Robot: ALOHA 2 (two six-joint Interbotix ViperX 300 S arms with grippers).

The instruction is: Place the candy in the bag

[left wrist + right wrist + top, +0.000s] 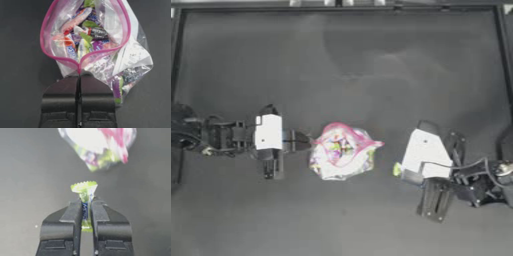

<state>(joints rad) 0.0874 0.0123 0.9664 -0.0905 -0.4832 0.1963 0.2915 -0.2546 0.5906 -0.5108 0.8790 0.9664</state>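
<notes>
The left gripper (79, 72) has its jaws clenched on the pink seal strip of the bag (342, 152), pinching its left rim so the mouth gapes. The bag sits mid-worktop (338, 65), holding many colourful wrapped candies. The left arm reaches in level from the left. The right gripper (87, 203), just right of the bag, grips the candy (84, 190) between nearly closed jaws, its crimped yellow-green end sticking out toward the bag.

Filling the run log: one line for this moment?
left tool: shut on bag rim | right tool: shut on candy | candy beside bag
</notes>
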